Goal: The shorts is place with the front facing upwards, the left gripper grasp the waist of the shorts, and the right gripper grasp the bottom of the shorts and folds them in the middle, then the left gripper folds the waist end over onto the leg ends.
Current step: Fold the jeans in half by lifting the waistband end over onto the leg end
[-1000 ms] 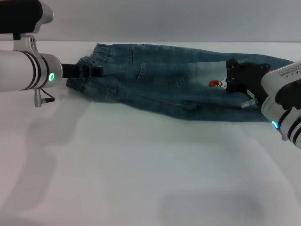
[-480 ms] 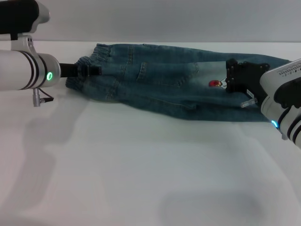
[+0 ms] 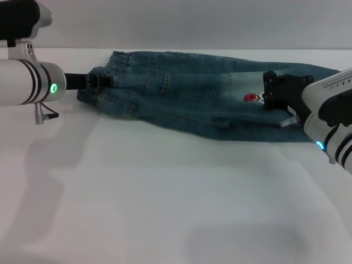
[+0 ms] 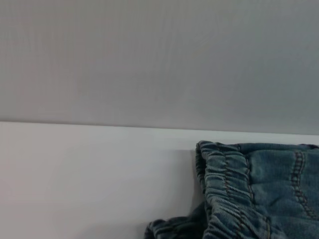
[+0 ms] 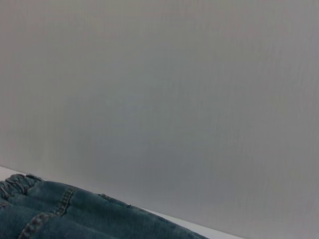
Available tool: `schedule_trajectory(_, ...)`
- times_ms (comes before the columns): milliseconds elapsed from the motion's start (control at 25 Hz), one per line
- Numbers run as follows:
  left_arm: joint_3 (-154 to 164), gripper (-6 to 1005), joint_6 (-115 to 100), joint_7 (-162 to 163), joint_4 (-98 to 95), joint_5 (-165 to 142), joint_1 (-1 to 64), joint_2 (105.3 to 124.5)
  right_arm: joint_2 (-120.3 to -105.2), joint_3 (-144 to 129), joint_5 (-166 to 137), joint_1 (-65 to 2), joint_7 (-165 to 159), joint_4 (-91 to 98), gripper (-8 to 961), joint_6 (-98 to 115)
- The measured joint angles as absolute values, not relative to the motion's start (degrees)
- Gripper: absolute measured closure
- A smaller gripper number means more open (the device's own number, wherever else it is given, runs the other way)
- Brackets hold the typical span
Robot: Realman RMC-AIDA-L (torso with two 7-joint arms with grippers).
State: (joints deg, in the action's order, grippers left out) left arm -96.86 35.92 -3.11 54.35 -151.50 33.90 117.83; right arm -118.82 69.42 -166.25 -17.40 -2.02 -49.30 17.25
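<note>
Denim shorts point(image 3: 192, 93) flat, rumpled, elastic waist leftward on table point(image 3: 165, 198)

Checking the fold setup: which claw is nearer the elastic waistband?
Left. The left claw is at the waistband of the shorts; the right claw is over the leg end.

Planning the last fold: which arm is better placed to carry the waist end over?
Left. The left gripper is at the shorts' elastic waist; the right gripper sits over the leg ends.
</note>
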Motion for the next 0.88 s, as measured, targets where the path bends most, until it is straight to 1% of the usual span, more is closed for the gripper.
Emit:
schedule_trajectory(400, -96.52, 244, 35.52, -3.22, 53.07, -150.96, 34.19, 117.95, -118.82, 69.65, -166.25, -17.56, -2.02, -49.24, 954, 16.79)
schedule_trajectory(680, -96.65, 262, 34.93, -6.05, 48.76, -146.73, 36.13, 117.95, -118.75, 69.67, -166.25, -17.88, -2.02, -49.47, 954, 15.82)
schedule_trajectory(880, -95.94, 274, 34.55, -9.29, 50.53, -142.54, 34.87, 118.08, -118.73, 69.69, -166.24, -17.49, -2.01, -49.64, 954, 15.81)
